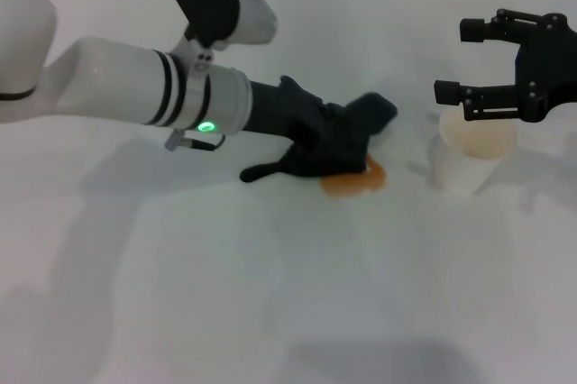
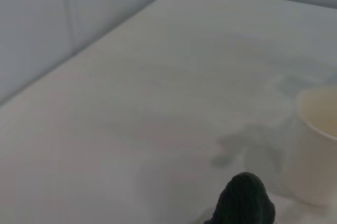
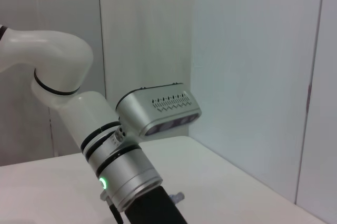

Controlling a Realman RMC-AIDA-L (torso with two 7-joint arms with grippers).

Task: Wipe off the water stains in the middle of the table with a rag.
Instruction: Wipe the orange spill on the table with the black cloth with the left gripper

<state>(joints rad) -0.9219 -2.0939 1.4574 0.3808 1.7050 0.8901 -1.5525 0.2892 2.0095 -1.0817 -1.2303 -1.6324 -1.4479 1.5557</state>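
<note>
- One table [image 1: 270, 312], broad, plain white and smooth, fills the head view; its nearest stretch carries only soft shadows.
- Farther in, at mid-table, the water stains [image 1: 354, 183] appear as a single small orange blotch. Only its near edge shows; the rest lies under the cloth.
- The rag [image 1: 335, 141], dark green-black and bunched in folds, sits directly on the far side of the blotch and overlaps it. A thin tail-like corner trails out on the table toward the robot's left.
- The left gripper [image 1: 311, 127] reaches in low from the robot's left at the end of a white forearm with a lit green indicator. Its black body merges with the rag, and the cloth appears bunched around its tip. The fingers are hidden by the fabric, so how far they stand apart cannot be told.
- In the left wrist view, a rounded dark fold of the rag [image 2: 243, 199] shows at the frame edge, with faint grey marks on the table beyond it.
- To the robot's right of the blotch, a translucent white cup [image 1: 471, 154] stands upright on the table, separate from the rag.
- The right gripper [image 1: 469, 61] hangs well above the cup rim. Its jaws are spread wide, with nothing between them.
- The right wrist view shows the left forearm [image 3: 113, 166] and pale wall panels behind it.
</note>
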